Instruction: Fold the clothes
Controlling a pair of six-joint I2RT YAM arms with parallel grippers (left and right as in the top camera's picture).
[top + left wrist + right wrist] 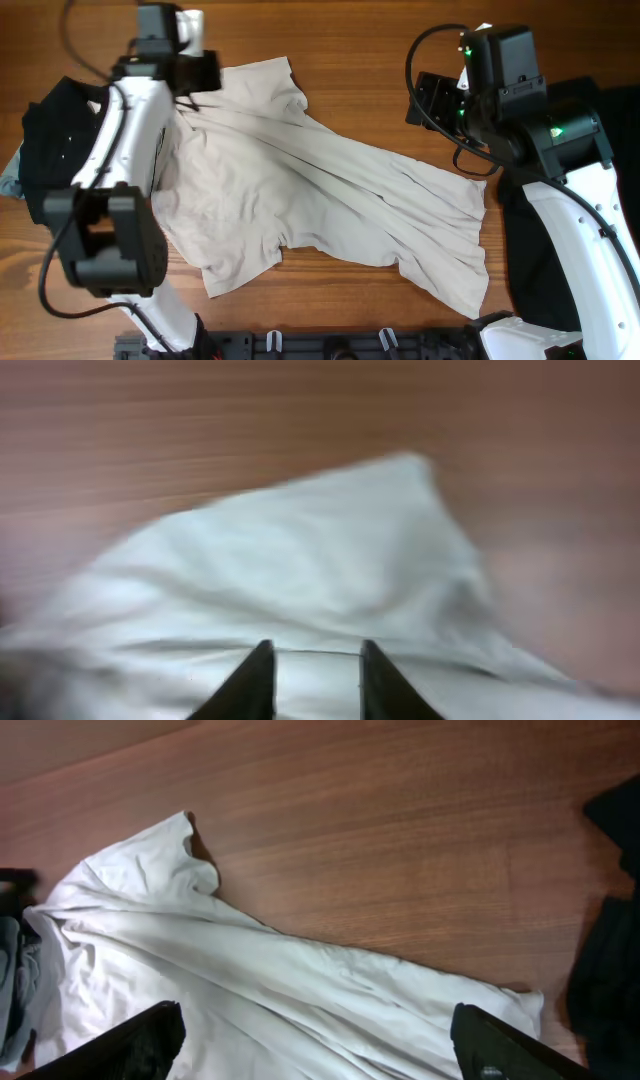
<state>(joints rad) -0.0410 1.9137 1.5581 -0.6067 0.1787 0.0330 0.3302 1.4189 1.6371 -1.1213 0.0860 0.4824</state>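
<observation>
Left pincer point(315, 685) narrow, jaws slightly parted, low over shirt's point(330, 190) far corner. Right pincer point(320, 1055) wide, empty, above bare bench beyond shirt.

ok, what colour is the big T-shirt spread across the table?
Plain cream, no print visible on the T-shirt; overhead view shows it best.

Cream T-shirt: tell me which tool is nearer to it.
Left. The left tool is right over the T-shirt's far-left corner, with fabric directly beneath its fingers. The right tool hangs above the bare table beyond the shirt's far edge, apart from it.
</observation>
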